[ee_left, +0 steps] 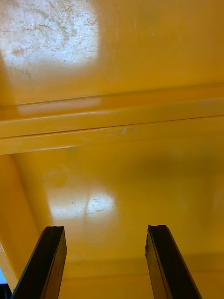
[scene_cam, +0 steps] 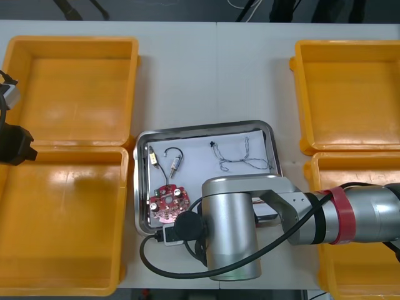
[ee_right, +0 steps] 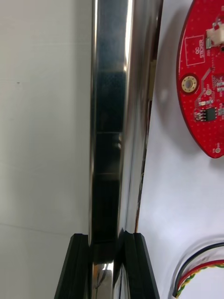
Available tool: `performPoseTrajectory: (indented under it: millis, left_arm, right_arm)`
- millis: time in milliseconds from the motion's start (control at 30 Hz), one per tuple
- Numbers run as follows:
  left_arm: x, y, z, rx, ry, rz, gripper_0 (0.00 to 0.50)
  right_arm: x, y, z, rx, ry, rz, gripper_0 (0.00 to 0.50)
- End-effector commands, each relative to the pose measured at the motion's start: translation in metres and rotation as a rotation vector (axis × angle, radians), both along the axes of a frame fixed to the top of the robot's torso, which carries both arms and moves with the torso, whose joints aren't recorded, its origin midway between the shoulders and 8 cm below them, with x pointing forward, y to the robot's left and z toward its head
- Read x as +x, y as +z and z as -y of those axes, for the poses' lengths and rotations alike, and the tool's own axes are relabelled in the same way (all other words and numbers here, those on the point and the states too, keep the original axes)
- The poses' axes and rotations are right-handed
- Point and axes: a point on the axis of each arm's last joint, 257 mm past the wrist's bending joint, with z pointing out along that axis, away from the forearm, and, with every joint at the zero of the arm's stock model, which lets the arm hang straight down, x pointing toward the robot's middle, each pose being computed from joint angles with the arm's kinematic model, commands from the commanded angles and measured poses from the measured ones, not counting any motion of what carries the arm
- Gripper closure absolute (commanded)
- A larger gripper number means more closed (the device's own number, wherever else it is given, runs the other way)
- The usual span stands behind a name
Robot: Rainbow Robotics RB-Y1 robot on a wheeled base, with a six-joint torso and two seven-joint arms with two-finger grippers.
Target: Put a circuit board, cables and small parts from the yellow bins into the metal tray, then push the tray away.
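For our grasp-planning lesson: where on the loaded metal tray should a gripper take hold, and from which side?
Its thin raised rim, near the circuit board, from the robot's side: one finger inside, one outside, as the right gripper sits now. Left gripper hangs open over a yellow bin.

Front view: right arm (scene_cam: pixel 234 228) lies over the metal tray (scene_cam: pixel 140 187) and hides its near edge and near-right corner, plus anything lying there. Circuit board (scene_cam: pixel 167 201) near edge butts against the arm's black cabling; can't tell if any of it is covered. Small metal parts (scene_cam: pixel 152 157) too small to tell what kind. Near-right yellow bin (scene_cam: pixel 356 157) is partly under the arm and cut by the frame edge. Left arm (scene_cam: pixel 14 145) is cut off at the frame edge.

Right wrist view: right tool (ee_right: pixel 106 236) clamps the tray rim, finger bases cut off. Board is cut by the frame edge. Red and yellow cable (ee_right: pixel 200 273) runs out of frame, ends unseen.

Left wrist view: left tool (ee_left: pixel 106 227) fingers spread, bases cut off. Left yellow bins (ee_left: pixel 112 117) walls run out of frame.
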Motion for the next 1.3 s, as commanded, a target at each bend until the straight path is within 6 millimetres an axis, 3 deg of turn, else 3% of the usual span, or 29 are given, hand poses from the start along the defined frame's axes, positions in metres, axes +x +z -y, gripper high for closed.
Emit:
performPoseTrajectory:
  millis: [33, 533, 1300]
  left_arm:
    - [-0.004, 0.014, -0.016, 0.036, 0.035, 0.027, 0.000]
    - [-0.004, 0.014, -0.016, 0.036, 0.035, 0.027, 0.000]
    - [-0.004, 0.014, -0.016, 0.036, 0.035, 0.027, 0.000]
  right_arm:
    - [0.016, 0.021, -0.007, 0.016, 0.005, 0.048, 0.500]
    - [0.061, 0.040, 0.003, 0.030, -0.119, 0.032, 0.500]
    - [0.116, 0.077, -0.007, 0.056, -0.162, 0.026, 0.500]
